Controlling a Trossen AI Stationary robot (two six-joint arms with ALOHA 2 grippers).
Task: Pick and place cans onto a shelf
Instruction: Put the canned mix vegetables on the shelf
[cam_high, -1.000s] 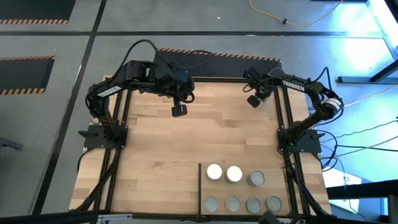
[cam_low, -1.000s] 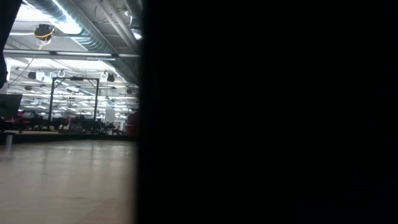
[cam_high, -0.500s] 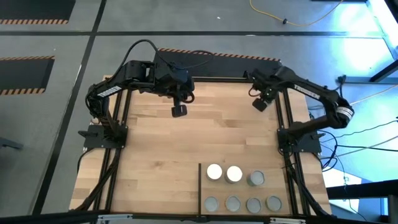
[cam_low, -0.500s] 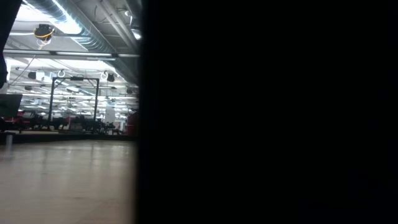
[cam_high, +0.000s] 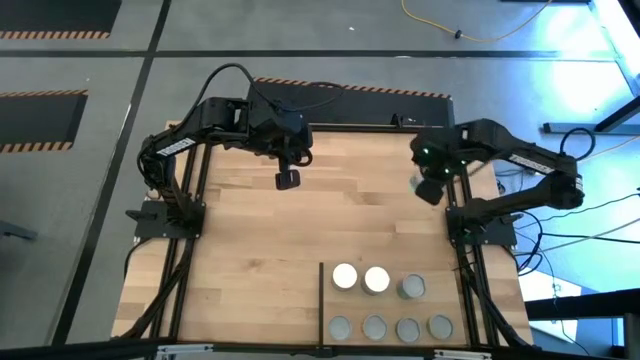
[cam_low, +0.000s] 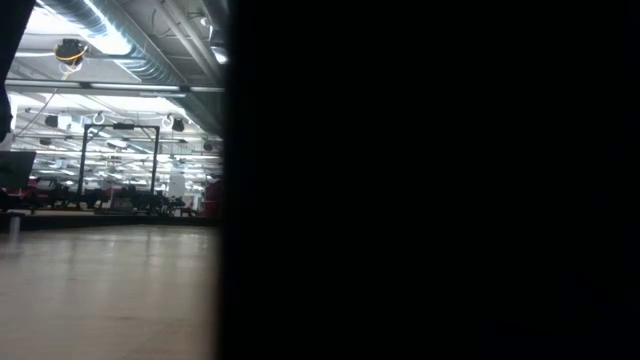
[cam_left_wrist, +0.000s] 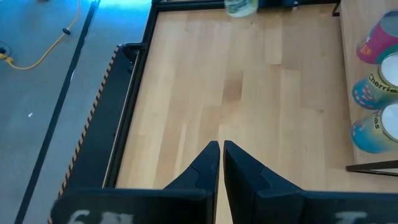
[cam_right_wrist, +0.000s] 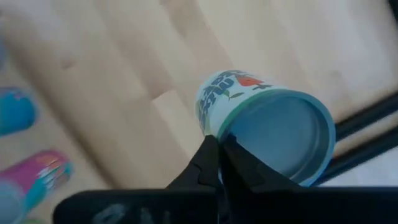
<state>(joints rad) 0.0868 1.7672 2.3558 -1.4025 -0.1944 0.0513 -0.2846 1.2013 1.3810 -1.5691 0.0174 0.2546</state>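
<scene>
With seven cans on the shelf, my right gripper, clenched shut, holds another can.

Much of the scene is blocked or cropped.
A dark shape fills most of the low view, hiding the table. The left wrist view cuts off three cans at its edge; a blurred can, perhaps greenish, sits far off.
</scene>
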